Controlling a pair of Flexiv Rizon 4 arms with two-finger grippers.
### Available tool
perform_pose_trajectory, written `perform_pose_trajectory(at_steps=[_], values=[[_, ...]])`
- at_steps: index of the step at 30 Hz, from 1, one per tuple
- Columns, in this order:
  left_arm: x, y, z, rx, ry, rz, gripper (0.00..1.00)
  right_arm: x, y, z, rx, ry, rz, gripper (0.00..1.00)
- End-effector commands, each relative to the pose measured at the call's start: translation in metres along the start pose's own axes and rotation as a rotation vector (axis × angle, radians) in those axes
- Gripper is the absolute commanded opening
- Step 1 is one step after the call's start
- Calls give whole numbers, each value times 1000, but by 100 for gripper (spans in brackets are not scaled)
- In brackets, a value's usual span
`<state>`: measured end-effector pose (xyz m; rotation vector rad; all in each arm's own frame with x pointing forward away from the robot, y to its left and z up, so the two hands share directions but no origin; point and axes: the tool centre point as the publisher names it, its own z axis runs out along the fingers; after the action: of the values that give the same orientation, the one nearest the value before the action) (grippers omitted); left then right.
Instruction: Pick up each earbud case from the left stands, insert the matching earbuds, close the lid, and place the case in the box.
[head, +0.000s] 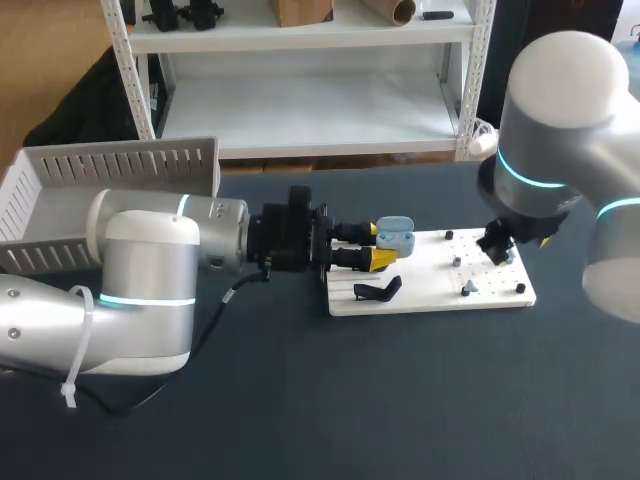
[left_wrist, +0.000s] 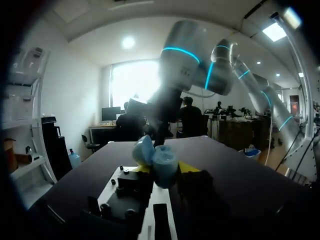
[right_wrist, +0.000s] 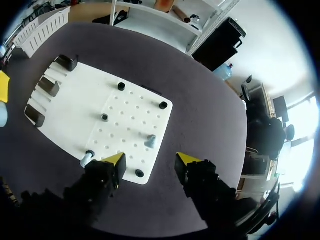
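Observation:
A light blue earbud case (head: 397, 234) with its lid up hangs over the left end of the white board (head: 430, 298), and my left gripper (head: 378, 243) is shut on it. In the left wrist view the case (left_wrist: 164, 167) sits between the yellow tips of the left gripper (left_wrist: 165, 171), its lid (left_wrist: 143, 150) tilted back. My right gripper (head: 497, 248) hovers over the board's right part. In the right wrist view my right gripper (right_wrist: 150, 160) is open and holds nothing. Just ahead of it a small pale earbud (right_wrist: 150, 141) stands on the perforated board (right_wrist: 75, 105), and a second earbud (right_wrist: 87, 158) lies beside one finger.
A white slatted box (head: 60, 190) stands at the table's back left, behind my left arm. Black stands (right_wrist: 48, 86) line the board's left end, one of them (head: 378, 290) near its front edge. Black pegs (right_wrist: 163, 105) stick up from the perforated area.

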<state>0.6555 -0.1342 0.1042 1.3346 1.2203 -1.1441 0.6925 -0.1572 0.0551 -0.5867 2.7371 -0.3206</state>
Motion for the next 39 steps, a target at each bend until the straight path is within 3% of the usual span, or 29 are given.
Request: perform_pose_trajectory(at_steps=[1,7,39], values=[[2,1,0,3,-5,2,0,-3,2,6,-9,17,0,58],[2,1,0,3,-5,2,0,-1,2,12,-18,25,12,50],[2,1,0,3,-5,2,0,-8,-4,37,-23,21,51,38]])
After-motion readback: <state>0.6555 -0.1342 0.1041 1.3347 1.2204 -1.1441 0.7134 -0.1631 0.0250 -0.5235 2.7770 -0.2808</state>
